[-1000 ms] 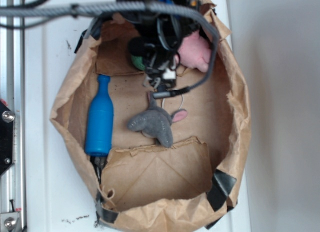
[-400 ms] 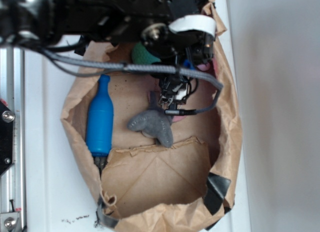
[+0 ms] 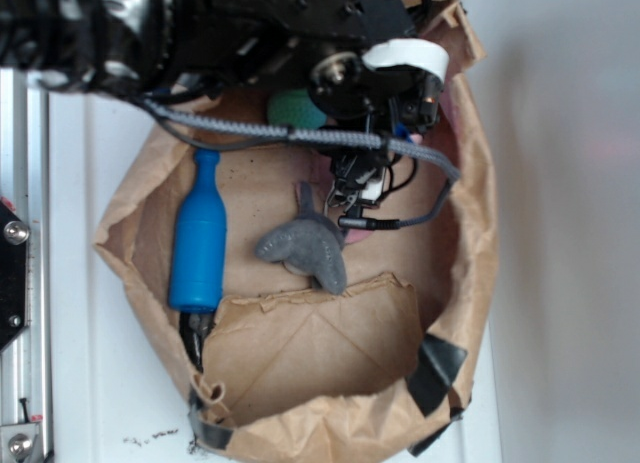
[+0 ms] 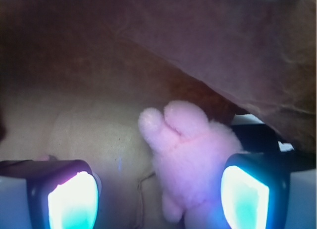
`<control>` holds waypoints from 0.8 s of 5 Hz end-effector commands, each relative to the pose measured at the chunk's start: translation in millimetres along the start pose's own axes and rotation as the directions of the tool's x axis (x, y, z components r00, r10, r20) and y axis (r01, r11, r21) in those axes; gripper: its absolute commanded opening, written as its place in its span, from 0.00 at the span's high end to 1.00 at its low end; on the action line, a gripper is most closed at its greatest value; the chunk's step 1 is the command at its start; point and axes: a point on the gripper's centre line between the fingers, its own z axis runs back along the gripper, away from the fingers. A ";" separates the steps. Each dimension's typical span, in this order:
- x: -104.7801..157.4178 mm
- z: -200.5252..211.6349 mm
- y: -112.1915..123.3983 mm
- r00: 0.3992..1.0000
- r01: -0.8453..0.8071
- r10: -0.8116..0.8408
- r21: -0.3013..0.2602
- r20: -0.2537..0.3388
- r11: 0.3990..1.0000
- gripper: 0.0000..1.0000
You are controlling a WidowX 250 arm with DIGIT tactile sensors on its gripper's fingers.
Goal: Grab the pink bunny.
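Between your gripper's point(image 4: 158, 194) spread fingers point(image 4: 72, 197), wrist view, sits the pink bunny point(image 4: 190, 162), pressed near the right-hand pad and lying on the paper bag's floor, not pinched. Behind it rises the bag's point(image 4: 237, 51) crumpled wall. From the exterior view you see the arm point(image 3: 250, 28) covering the bunny; green ball point(image 3: 293, 109), blue bottle point(image 3: 198, 238) and grey plush point(image 3: 305, 246) lie apart.

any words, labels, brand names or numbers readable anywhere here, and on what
None can be read in either view.
The blue plastic bottle, the brown paper bag and the white tape roll on the arm show no print.
The light-pink plush bunny carries no visible tag.
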 end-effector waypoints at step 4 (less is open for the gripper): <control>29.9 0.1 51.7 1.000 -0.022 0.022 0.001 -0.018 1.000 0.00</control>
